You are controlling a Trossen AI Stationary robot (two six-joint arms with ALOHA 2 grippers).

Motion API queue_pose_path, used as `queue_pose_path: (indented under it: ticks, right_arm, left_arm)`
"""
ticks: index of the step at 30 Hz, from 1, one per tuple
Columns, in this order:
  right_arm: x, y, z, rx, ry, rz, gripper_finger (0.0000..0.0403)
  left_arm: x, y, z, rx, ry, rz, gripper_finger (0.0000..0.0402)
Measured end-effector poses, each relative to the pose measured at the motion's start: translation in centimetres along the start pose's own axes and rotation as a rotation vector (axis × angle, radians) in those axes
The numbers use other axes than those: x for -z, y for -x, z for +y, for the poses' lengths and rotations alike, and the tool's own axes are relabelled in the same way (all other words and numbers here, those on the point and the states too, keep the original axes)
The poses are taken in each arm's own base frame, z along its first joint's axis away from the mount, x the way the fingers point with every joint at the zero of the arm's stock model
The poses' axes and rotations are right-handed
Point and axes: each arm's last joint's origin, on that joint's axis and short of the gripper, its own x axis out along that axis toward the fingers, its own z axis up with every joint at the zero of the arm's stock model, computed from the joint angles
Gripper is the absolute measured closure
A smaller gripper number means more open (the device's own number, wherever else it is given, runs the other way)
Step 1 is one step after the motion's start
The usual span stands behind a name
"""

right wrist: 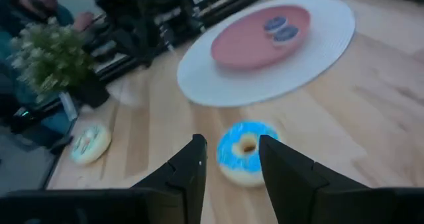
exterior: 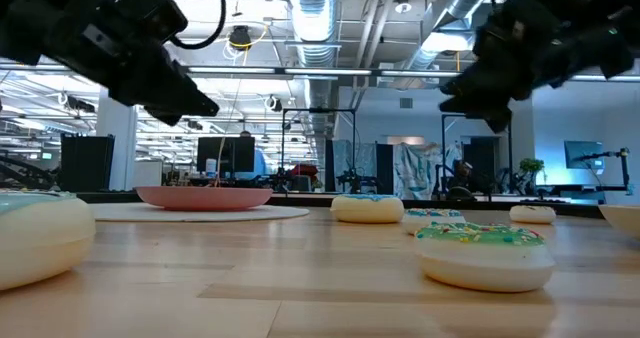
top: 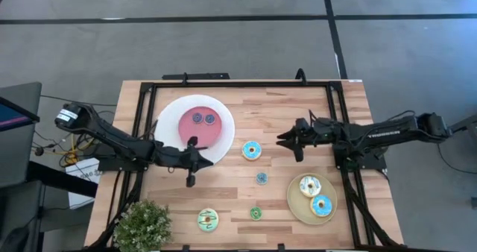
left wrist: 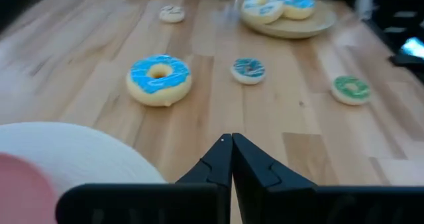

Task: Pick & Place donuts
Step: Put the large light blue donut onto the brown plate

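Note:
My left gripper (top: 203,161) (left wrist: 232,143) is shut and hovers over the near right rim of the white plate (top: 165,112). My right gripper (top: 285,143) (right wrist: 233,142) is open, raised above the table, just right of the large blue-iced donut (top: 252,150) (right wrist: 244,152), which lies flat. Two small purple donuts (top: 203,118) sit on the plate's pink centre. A small teal donut (top: 261,178), a small green donut (top: 256,213) and a pale green large donut (top: 208,220) lie on the wood. Two iced donuts (top: 316,195) rest on the tan plate (top: 295,201). A small pale donut (left wrist: 171,13) shows in the left wrist view.
A potted plant (top: 141,226) stands at the table's near left corner. A dark frame (top: 143,103) runs along the table's left, far and right sides. The large blue-iced donut and the small teal donut lie between the white plate and the tan plate. A person (right wrist: 33,5) sits beyond the table in the right wrist view.

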Motion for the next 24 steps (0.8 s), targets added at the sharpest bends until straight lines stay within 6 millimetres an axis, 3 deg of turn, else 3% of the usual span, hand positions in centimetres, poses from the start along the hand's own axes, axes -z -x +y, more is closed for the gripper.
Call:
queue_pose_path:
  ticks: [7,13,17,24]
  right_arm:
    - [-3.4,-4.2,1.5,0.116,0.066,0.137,0.0216]
    - [-5.1,-8.6,2.0,0.244,0.139,0.467,0.0166]
    - [-5.5,-11.3,2.2,0.299,0.158,0.647,0.0159]
    - [-5.4,-15.2,2.0,0.330,0.157,0.751,0.0165]
  left_arm:
    - [0.8,0.2,0.7,0.067,-0.027,-0.011,0.0400]
    - [1.1,0.1,0.9,0.068,0.006,0.024,0.0400]
    - [1.2,0.1,1.0,0.064,0.018,0.035,0.0400]
    - [0.2,-0.2,0.8,0.020,-0.033,0.034,0.0400]
